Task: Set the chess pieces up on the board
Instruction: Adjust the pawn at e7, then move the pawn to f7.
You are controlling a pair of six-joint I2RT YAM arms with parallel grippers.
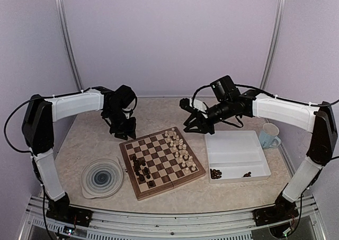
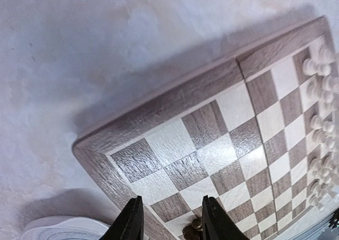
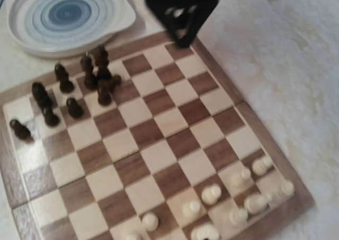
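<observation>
- The board [image 1: 159, 156] lies mid-desk [image 1: 228, 195], between a blue-swirl plate [image 1: 101, 177] and a white tray [image 1: 238, 150].
- The left pincer [image 2: 172, 200] hovers above the board's far-left corner, fingers spread and nothing between them.
- The right pincer [image 1: 193, 126] hangs off the far-right corner; it is partly spread.
- The dark pieces [image 1: 141, 168] cluster on the board's left side and the pale pieces [image 1: 179, 147] line its right, with a few stray dark ones [image 1: 215, 173] in the tray.

No text, label, number or sign can be read anywhere.
</observation>
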